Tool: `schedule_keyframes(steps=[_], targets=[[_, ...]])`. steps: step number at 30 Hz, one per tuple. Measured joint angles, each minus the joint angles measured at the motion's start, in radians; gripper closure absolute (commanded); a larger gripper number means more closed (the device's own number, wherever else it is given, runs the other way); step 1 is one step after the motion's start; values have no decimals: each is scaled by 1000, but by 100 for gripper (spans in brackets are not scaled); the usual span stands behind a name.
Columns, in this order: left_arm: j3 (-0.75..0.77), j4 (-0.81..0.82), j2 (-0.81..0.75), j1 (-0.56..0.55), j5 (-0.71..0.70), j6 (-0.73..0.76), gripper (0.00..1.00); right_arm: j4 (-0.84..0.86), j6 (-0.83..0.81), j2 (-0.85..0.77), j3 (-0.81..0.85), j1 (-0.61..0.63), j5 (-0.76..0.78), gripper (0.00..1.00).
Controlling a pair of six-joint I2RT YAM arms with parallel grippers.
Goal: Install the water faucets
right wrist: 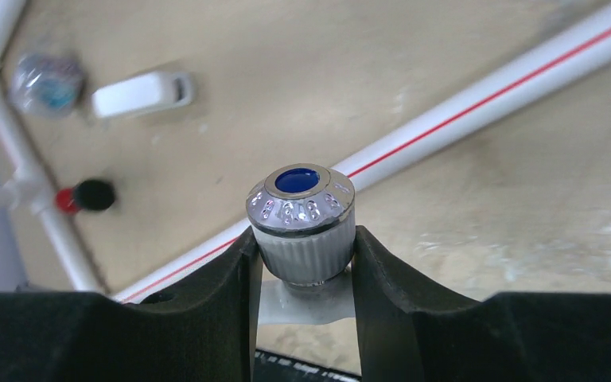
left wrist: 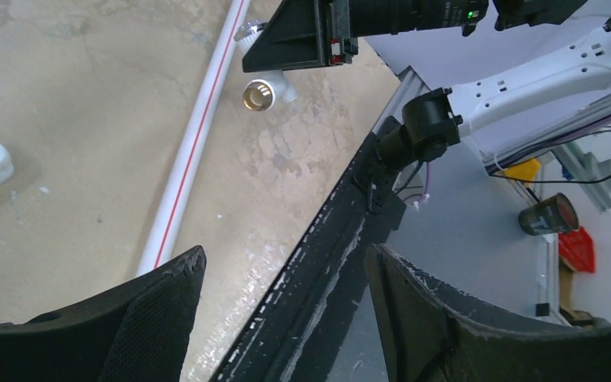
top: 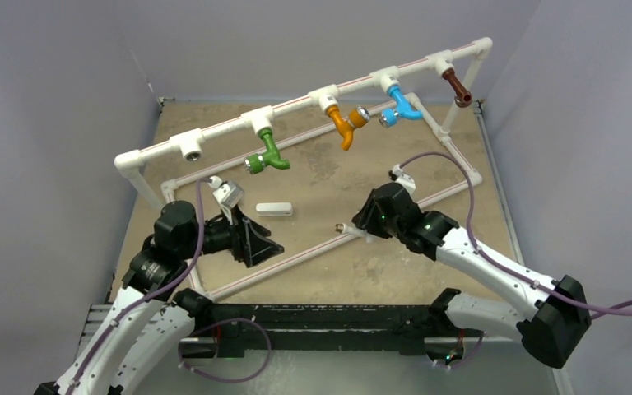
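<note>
The sandy table [top: 329, 177] carries a white pipe frame [top: 296, 103] whose raised top rail has a row of T-fittings. Four faucets hang from that rail: green [top: 267, 156], orange [top: 343, 123], blue [top: 400, 107] and brown [top: 457, 85]. The leftmost T-fitting [top: 191, 148] has an open socket with no faucet in it.

The left gripper [left wrist: 282, 259] hovers over the near part of the table with its jaws spread wide. Nothing is between them and they touch nothing.

The right gripper [top: 360, 224] sits low over the middle of the table, beside the frame's near rail. Its jaws are drawn partway in and clamped on the white faucet [right wrist: 301, 199], with both fingers [right wrist: 223, 278] pressed against the ribbed white body. The silvery round end with a blue centre stands clear above the fingertips.

A small white block [top: 273, 209] lies on the table between the two grippers. A small red-and-black piece [right wrist: 83, 196] sits against a frame pipe.
</note>
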Motion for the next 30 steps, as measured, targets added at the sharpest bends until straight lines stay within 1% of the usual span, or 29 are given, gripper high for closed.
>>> schedule_keyframes(steps=[3, 7, 10, 14, 23, 30], targets=[[0, -6, 23, 0, 29, -41, 27, 35, 6, 4, 26, 92, -15, 100], [-23, 15, 28, 0, 82, -113, 27, 79, 26, 50, 69, 238, -13, 100], [-66, 29, 19, -1, 110, -168, 27, 111, 46, 88, 86, 326, -9, 100], [-104, 10, -12, -1, 110, -228, 27, 147, 80, 122, 90, 413, 8, 100], [-166, -16, -22, -1, 101, -303, 31, 177, 160, 177, 111, 515, 84, 100], [-184, -29, 50, -1, 91, -324, 34, 161, 212, 250, 183, 558, 154, 100]])
